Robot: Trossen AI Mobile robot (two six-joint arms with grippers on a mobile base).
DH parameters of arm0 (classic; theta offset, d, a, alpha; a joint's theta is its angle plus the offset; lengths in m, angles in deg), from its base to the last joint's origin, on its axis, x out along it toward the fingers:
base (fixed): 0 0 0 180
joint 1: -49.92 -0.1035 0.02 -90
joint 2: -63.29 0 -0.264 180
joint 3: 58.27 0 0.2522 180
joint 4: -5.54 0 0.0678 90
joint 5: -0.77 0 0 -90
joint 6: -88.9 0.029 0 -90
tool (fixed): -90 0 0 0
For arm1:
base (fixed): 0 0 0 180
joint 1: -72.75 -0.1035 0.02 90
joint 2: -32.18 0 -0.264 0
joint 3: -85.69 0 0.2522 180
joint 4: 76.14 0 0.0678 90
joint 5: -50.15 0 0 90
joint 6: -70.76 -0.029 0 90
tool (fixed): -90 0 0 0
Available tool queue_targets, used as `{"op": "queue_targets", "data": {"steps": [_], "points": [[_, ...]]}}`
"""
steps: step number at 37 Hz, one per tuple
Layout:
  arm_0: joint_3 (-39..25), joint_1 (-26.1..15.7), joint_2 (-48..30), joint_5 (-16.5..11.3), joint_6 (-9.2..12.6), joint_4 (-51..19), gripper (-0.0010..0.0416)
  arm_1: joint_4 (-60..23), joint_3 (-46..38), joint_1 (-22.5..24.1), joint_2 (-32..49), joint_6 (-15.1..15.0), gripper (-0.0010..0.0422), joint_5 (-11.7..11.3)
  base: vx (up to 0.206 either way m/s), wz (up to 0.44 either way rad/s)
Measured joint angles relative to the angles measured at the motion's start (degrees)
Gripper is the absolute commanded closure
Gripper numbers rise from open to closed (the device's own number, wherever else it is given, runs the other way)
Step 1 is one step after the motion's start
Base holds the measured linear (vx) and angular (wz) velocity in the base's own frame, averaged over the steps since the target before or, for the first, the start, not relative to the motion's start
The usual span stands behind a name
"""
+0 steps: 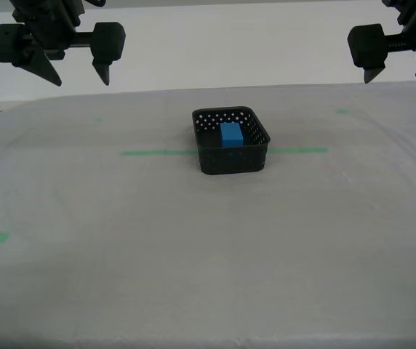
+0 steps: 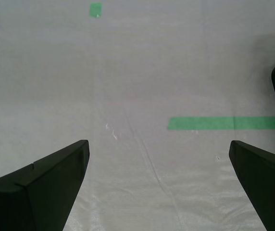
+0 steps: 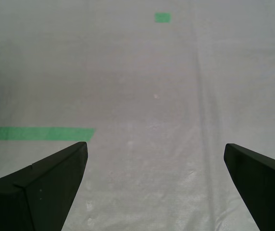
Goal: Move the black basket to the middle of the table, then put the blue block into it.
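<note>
Inspection finds both steps apparently complete: the black basket (image 1: 231, 140) stands near the middle of the table (image 1: 193, 247), astride the green tape line (image 1: 157, 153), and the blue block (image 1: 231, 135) rests inside it, upright. Nothing further appears outstanding. My first gripper (image 3: 154, 187) is spread wide and empty above bare cloth, with an end of the tape line ahead of it. My second gripper (image 2: 159, 185) is likewise spread and empty. In the exterior view two raised grippers hang at the upper corners, well apart from the basket.
</note>
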Motion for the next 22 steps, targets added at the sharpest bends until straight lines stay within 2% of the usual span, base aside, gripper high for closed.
{"op": "queue_targets", "data": {"steps": [22], "points": [[0.00, 0.04, 0.00, 0.00, 0.00, 0.00, 0.0007, 0.00, 0.00, -0.02, 0.00, 0.00, 0.0012, 0.00, 0.000, 0.000]]}}
